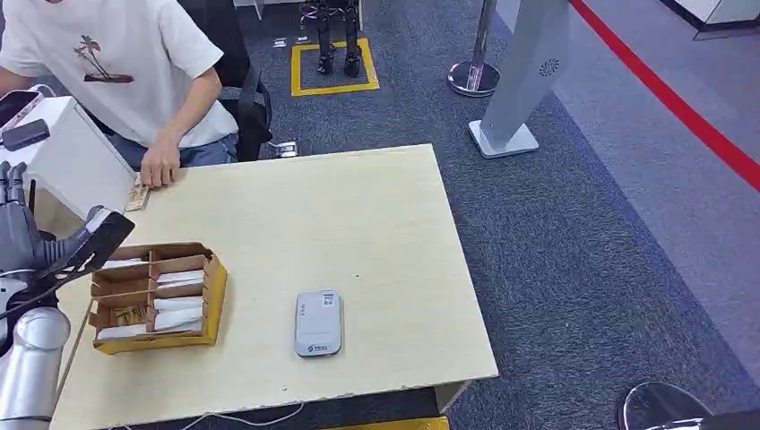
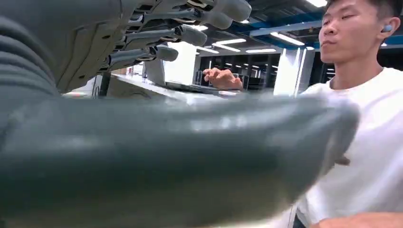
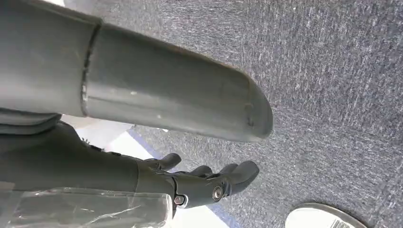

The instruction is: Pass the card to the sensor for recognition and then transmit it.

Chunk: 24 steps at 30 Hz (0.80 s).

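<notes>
Your left hand (image 1: 16, 210) hung open and empty beside the box (image 1: 154, 296), so you needed to lower its fingers squarely onto one card (image 1: 179, 278), well short of the sensor (image 1: 318, 323).

Tabletop (image 1: 358, 215) open betw card box (image 1: 158, 297) & sensor (image 1: 318, 323).

A flat grey-and-white sensor (image 1: 318, 323) with rounded corners lies face up on my pale wooden worktop (image 1: 358, 224), near the front edge. To its left, near but apart, sits a yellow-sided cardboard card box (image 1: 154, 298) with brown dividers; white cards (image 1: 179, 278) lie in its compartments. 1 small brownish card (image 1: 137, 194) lies flat at the worktop's far left edge.
</notes>
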Available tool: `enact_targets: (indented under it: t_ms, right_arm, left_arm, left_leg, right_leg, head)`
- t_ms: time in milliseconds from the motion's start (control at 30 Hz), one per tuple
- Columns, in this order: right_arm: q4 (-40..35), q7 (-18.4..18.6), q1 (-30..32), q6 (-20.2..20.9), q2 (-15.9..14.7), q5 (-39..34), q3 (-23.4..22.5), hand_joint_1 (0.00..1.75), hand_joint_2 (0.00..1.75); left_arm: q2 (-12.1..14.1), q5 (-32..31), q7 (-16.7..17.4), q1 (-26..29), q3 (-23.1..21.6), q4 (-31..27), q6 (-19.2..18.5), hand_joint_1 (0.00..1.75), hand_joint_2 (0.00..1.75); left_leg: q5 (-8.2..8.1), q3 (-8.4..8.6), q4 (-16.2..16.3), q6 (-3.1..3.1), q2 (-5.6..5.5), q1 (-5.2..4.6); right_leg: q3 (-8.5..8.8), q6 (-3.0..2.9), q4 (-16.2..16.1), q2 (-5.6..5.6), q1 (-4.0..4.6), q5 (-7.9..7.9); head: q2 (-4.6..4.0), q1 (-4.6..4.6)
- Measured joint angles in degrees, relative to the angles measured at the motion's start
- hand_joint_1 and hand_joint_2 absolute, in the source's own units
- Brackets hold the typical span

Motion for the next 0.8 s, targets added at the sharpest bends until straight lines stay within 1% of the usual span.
enact_targets:
  t_ms: [100, 200, 333, 367, 433, 500, 533, 567, 633, 700, 767, 800]
  right_arm:
    - [0.0, 0.0, 0.03, -0.02, 0.0, -0.26, 0.0, 0.0, 0.0]
    - [0.0, 0.02, 0.08, -0.09, -0.02, -0.7, -0.07, 0.0, 0.0]
    - [0.0, -0.34, 0.36, -0.09, -0.09, -0.92, -0.09, 0.0, 0.0]
    - [0.0, -1.34, 0.32, -0.06, -0.09, -1.51, -0.15, 0.0, 0.0]
    - [0.0, -1.81, 0.0, -0.07, -0.07, -2.12, -0.37, 0.0, 0.0]
    - [0.0, -1.68, -0.38, -0.33, 0.0, -2.82, -0.66, 0.0, 0.0]
    - [0.0, -1.68, -0.48, -0.41, 0.0, -3.17, -0.81, 0.0, 0.0]
    - [0.0, -1.73, -0.48, -0.48, 0.0, -3.46, -1.12, 0.0, 0.0]
    - [0.0, -1.88, -0.41, -0.63, 0.0, -4.09, -1.62, 0.0, 0.0]
    - [0.0, -2.23, -0.29, -0.7, 0.0, -4.53, -2.01, 0.0, 0.0]
    - [0.0, -2.4, -0.26, -0.87, 0.0, -4.96, -2.47, 0.0, 0.0]
    - [0.0, -2.49, -0.27, -1.03, 0.0, -5.09, -2.73, 0.0, 0.0]
  left_arm:
    - [0.07, -0.28, 0.02, -0.24, -0.02, 0.0, -1.07, 0.0, 1.75]
    - [0.68, -0.57, 0.7, -0.79, -0.07, 0.0, -4.7, 0.0, 1.75]
    - [1.25, -0.52, 0.85, -1.46, -0.13, 0.0, -6.53, 0.0, 1.75]
    - [1.66, -0.28, 0.87, -1.82, -0.26, -0.02, -7.87, 0.0, 1.75]
    - [2.89, 1.73, 2.06, -2.72, -1.18, -0.99, -12.99, 0.0, 1.75]
    - [5.17, 4.82, 3.73, -2.95, -2.07, -3.84, -19.2, 0.0, 1.75]
    - [6.59, 6.28, 4.33, -2.66, -2.49, -5.49, -21.1, 0.0, 1.75]
    - [8.22, 7.72, 4.92, -2.02, -2.82, -7.46, -22.17, 0.0, 1.75]
    - [11.33, 9.84, 5.55, 0.26, -2.91, -11.48, -23.19, 0.0, 1.75]
    - [14.09, 11.06, 6.05, 3.84, -2.91, -15.92, -23.45, 0.0, 1.75]
    - [16.16, 11.5, 6.18, 7.97, -2.65, -20.12, -23.45, 0.0, 1.75]
    - [16.68, 11.54, 6.27, 10.33, -2.29, -22.32, -23.3, 0.0, 1.75]
  left_leg:
    - [0.0, 0.0, 0.0, 0.0, 0.0, 0.0]
    - [0.0, 0.0, 0.0, 0.0, 0.02, 0.0]
    - [0.0, 0.0, 0.0, 0.0, 0.02, 0.0]
    - [0.0, -0.01, 0.0, 0.0, 0.02, 0.01]
    - [0.01, -0.01, 0.0, -0.01, 0.02, 0.03]
    - [0.0, -0.01, -0.01, -0.01, 0.13, 0.04]
    - [0.0, -0.01, -0.02, -0.01, 0.21, 0.04]
    - [0.0, -0.01, -0.03, -0.01, 0.22, 0.03]
    - [-0.03, -0.02, -0.05, -0.05, 0.23, 0.03]
    - [-0.05, -0.02, -0.06, -0.07, 0.23, 0.03]
    - [-0.1, -0.01, -0.06, -0.12, 0.22, 0.03]
    - [-0.11, -0.02, -0.06, -0.11, 0.22, 0.03]
  right_leg:
    - [-0.01, 0.0, 0.0, 0.0, 0.0, 0.0]
    - [-0.02, 0.0, 0.0, 0.03, 0.0, 0.0]
    - [-0.02, 0.0, 0.0, 0.03, 0.0, 0.0]
    - [-0.02, 0.0, 0.01, 0.03, 0.01, 0.0]
    - [-0.01, -0.02, 0.02, 0.04, 0.01, 0.01]
    - [-0.01, -0.05, 0.04, 0.1, 0.01, 0.04]
    - [-0.02, -0.06, 0.04, 0.16, 0.01, 0.04]
    - [-0.03, -0.07, 0.04, 0.18, 0.01, 0.04]
    - [-0.06, -0.08, 0.04, 0.2, 0.01, 0.03]
    - [-0.08, -0.11, 0.04, 0.22, 0.01, -0.03]
    - [-0.08, -0.11, 0.03, 0.21, 0.01, -0.08]
    - [-0.07, -0.11, 0.03, 0.2, 0.01, -0.08]
  head:
    - [-0.02, -0.02]
    - [-0.02, 0.0]
    - [0.0, -0.02]
    - [0.0, 0.0]
    - [-0.02, 0.0]
    - [-0.02, 0.0]
    - [-0.02, -0.02]
    - [0.0, -0.04]
    - [0.0, -0.02]
    - [-0.02, -0.02]
    - [0.0, -0.02]
    - [0.0, -0.07]
